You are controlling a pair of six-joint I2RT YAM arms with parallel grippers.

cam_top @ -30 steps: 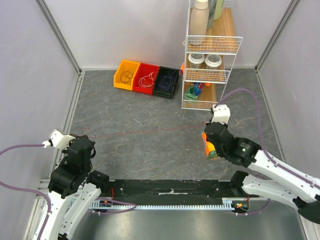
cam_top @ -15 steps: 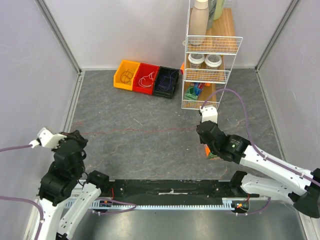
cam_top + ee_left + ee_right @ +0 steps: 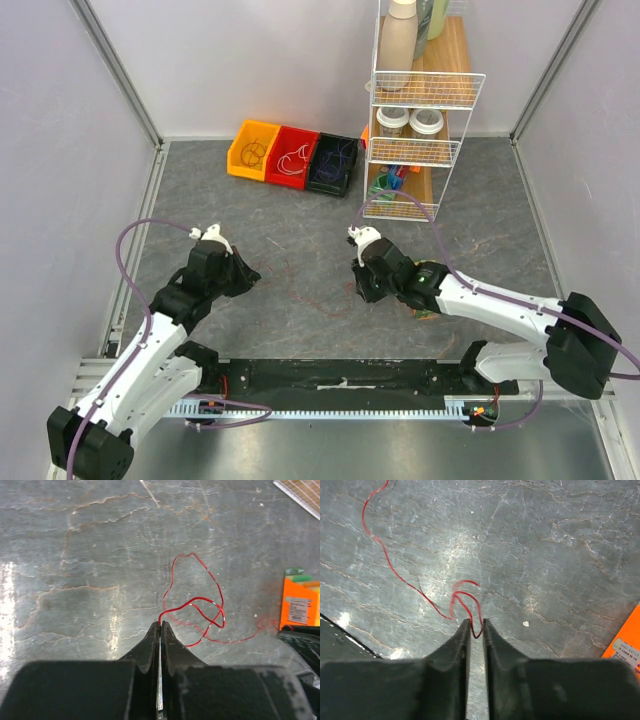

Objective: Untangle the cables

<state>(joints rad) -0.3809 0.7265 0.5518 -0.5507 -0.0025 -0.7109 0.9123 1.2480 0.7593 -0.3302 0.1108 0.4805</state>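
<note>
A thin red cable [image 3: 296, 283] lies slack in loops on the grey table between my two grippers. My left gripper [image 3: 252, 277] is low over the table at left of centre. In the left wrist view it [image 3: 160, 624] is shut on one end of the red cable [image 3: 192, 599], which loops away ahead. My right gripper [image 3: 357, 287] is low at right of centre. In the right wrist view its jaws [image 3: 476, 621] stand a narrow gap apart, with a bend of the red cable [image 3: 402, 576] dipping between the tips. More thin cables lie in the bins at the back.
Yellow [image 3: 252, 148], red [image 3: 292, 155] and black [image 3: 333, 162] bins stand in a row at the back. A white wire rack [image 3: 415, 130] with bottles and jars stands at the back right. An orange box [image 3: 425, 305] lies beside my right arm.
Both arms have swung inward and down toward the table's centre. The red cable, stretched in a straight line before, now lies slack and looped between the grippers.
</note>
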